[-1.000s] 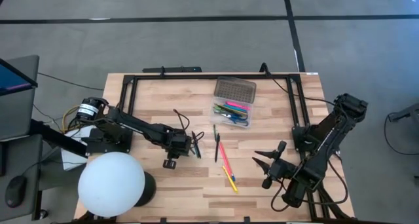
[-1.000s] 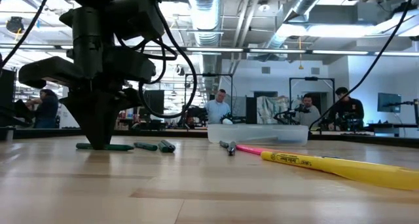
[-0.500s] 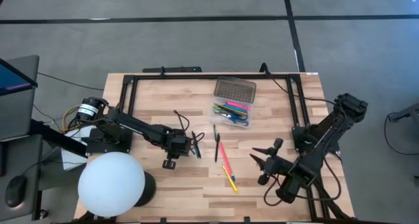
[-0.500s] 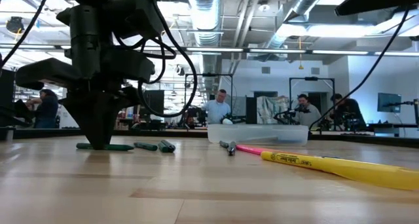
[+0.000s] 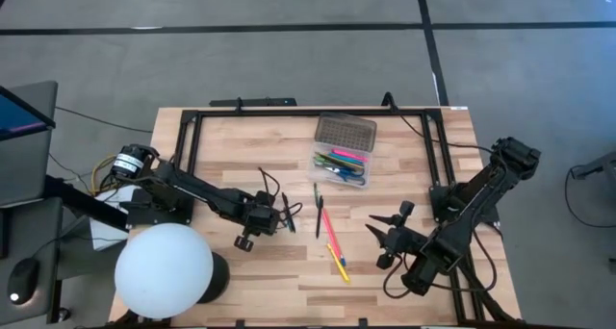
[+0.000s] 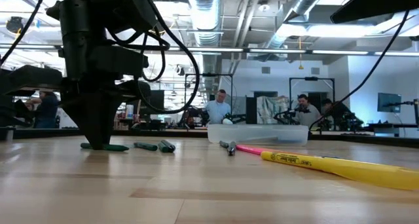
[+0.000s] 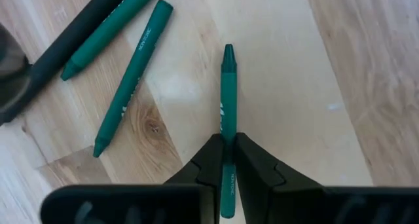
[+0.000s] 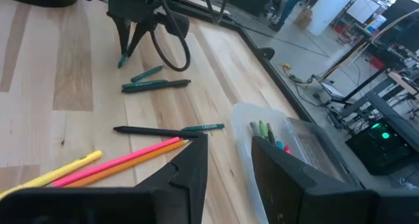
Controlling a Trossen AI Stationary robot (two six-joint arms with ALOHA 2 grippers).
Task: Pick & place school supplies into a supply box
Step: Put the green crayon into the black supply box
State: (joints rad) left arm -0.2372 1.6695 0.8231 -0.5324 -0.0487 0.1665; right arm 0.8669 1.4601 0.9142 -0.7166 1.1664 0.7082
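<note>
Green crayon (image 7: 228, 99) lies flat on the bench (image 5: 250, 271), pinched between the pressed-together fingers (image 7: 211, 164) of the left tool (image 5: 281, 214), which stands over it on the left half of the bench. Just beside it lie a second green crayon (image 7: 133, 76) and a dark marker (image 7: 72, 34), touching neither the tool nor the held crayon. Nearer the middle, a black pen (image 5: 318, 214), a pink pencil (image 5: 330, 230) and a yellow marker (image 5: 340, 264) lie loose on the wood. Behind them sits the supply box (image 5: 341, 165), open, with bright pens inside and its dotted lid (image 5: 346, 133) touching its far side. The right tool (image 5: 385, 242) hovers over the right half of the bench, its fingers (image 8: 190, 165) spread and holding nothing.
</note>
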